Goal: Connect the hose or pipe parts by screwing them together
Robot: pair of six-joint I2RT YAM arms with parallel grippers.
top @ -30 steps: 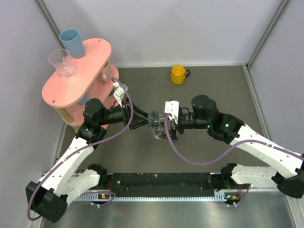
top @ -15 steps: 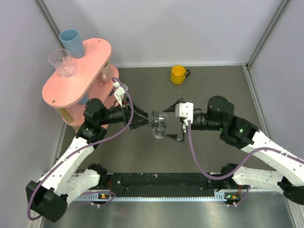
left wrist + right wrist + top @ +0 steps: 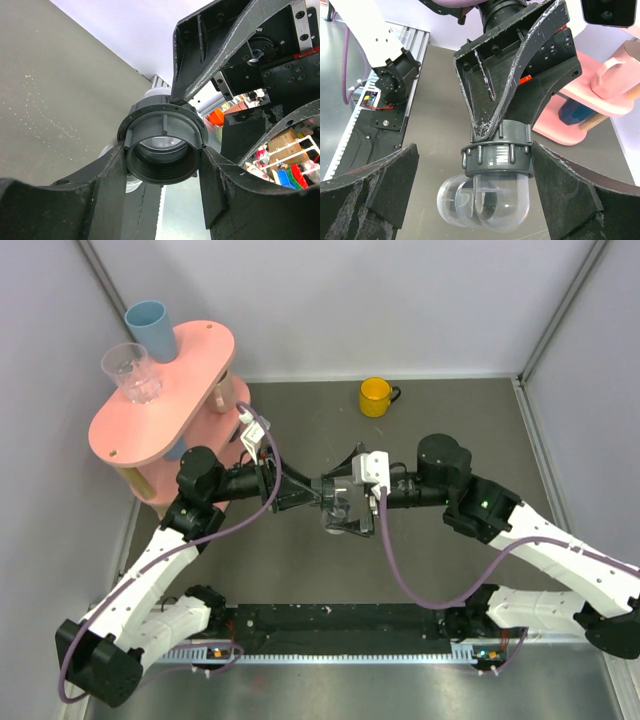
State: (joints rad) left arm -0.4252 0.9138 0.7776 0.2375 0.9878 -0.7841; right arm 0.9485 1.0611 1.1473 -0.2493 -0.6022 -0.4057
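Left tool (image 3: 162, 172) grips fitting (image 3: 163, 131); right (image 3: 474, 155) gapes.

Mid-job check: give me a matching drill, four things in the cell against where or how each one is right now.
Things
1. pipe fitting
2. yellow mug
3. blue cup
4. right tool

Places or states
A. standing on top of the pink shelf
B. open, straddling the pipe fitting without gripping it
C. clamped in the left tool
D. standing on the table near the back wall

Pairs: 1-C, 2-D, 3-A, 4-B
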